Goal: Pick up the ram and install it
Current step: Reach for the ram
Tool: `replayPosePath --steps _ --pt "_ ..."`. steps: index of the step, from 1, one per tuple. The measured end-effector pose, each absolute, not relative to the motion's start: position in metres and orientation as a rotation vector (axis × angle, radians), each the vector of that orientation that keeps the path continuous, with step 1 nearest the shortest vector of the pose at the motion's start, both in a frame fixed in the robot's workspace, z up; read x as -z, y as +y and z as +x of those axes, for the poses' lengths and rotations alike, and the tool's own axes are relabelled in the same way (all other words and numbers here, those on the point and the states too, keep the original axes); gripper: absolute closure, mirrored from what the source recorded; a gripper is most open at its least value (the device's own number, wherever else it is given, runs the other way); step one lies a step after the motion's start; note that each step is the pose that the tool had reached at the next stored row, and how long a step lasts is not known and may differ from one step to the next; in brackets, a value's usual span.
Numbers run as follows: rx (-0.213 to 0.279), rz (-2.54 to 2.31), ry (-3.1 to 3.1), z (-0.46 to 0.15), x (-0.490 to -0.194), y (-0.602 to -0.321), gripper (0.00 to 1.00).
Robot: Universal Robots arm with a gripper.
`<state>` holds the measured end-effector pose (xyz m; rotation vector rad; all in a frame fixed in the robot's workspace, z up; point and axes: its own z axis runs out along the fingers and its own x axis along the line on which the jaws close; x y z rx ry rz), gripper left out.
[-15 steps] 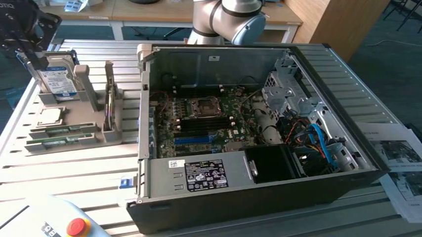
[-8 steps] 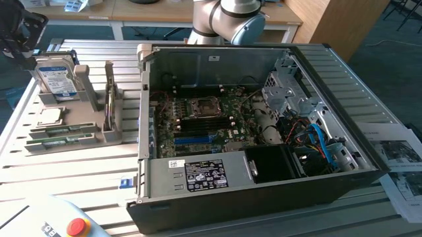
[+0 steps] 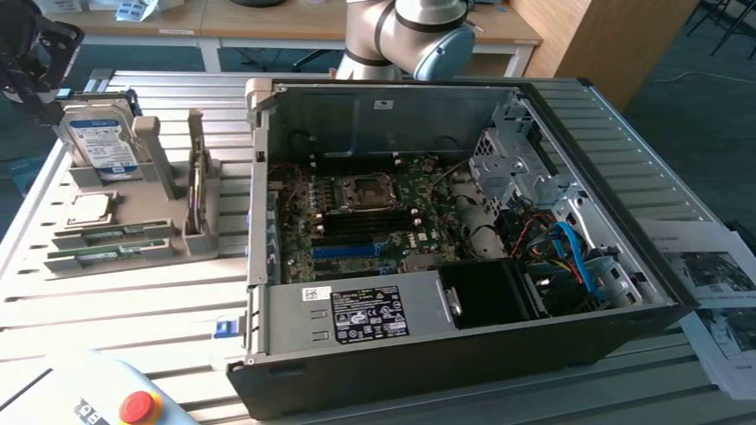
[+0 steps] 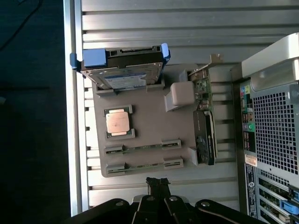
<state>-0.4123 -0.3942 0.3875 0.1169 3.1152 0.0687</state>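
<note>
Two flat green ram sticks (image 4: 143,147) lie in parallel slots of a matte grey moulded holder (image 4: 149,109), alongside a square silvery processor (image 4: 117,123) and a blue-railed hard drive (image 4: 124,70). In the exterior view the holder sits on the ribbed metal worktop (image 3: 142,301) at nine o'clock from the open black case (image 3: 473,354), with the sticks at the holder's seven o'clock corner. The dark end effector (image 4: 158,182) hangs above the holder's edge nearest the sticks, its tips pressed together, gripping nothing. Inside the case, a long blue slot (image 3: 349,251) lies at six o'clock from the square socket (image 3: 360,193).
</note>
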Motion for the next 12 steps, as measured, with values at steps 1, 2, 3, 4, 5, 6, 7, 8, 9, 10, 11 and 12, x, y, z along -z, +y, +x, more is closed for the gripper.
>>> replayPosePath --steps 1,2,3,4,5,6,7,8,9,10,11,12 --pt "-0.069 0.117 3.115 -0.412 -0.387 -0.391 0.90" --pt "-0.069 0.117 3.115 -0.412 -0.387 -0.388 0.90" --pt "-0.069 0.117 3.115 -0.412 -0.387 -0.385 0.90" --pt "-0.069 0.117 3.115 -0.412 -0.387 -0.382 0.90" --pt "-0.069 0.117 3.115 -0.413 -0.387 -0.377 0.90" --pt "-0.069 0.117 3.115 -0.413 -0.387 -0.375 0.90" --pt "-0.069 0.117 3.115 -0.413 -0.387 -0.374 0.90" --pt "-0.069 0.117 3.115 -0.413 -0.387 -0.374 0.90" --pt "-0.069 0.117 3.115 -0.413 -0.387 -0.374 0.90" --pt "-0.069 0.117 3.115 -0.413 -0.387 -0.374 0.90" --pt "-0.069 0.117 3.115 -0.413 -0.387 -0.374 0.90" --pt "-0.069 0.117 3.115 -0.413 -0.387 -0.374 0.90"
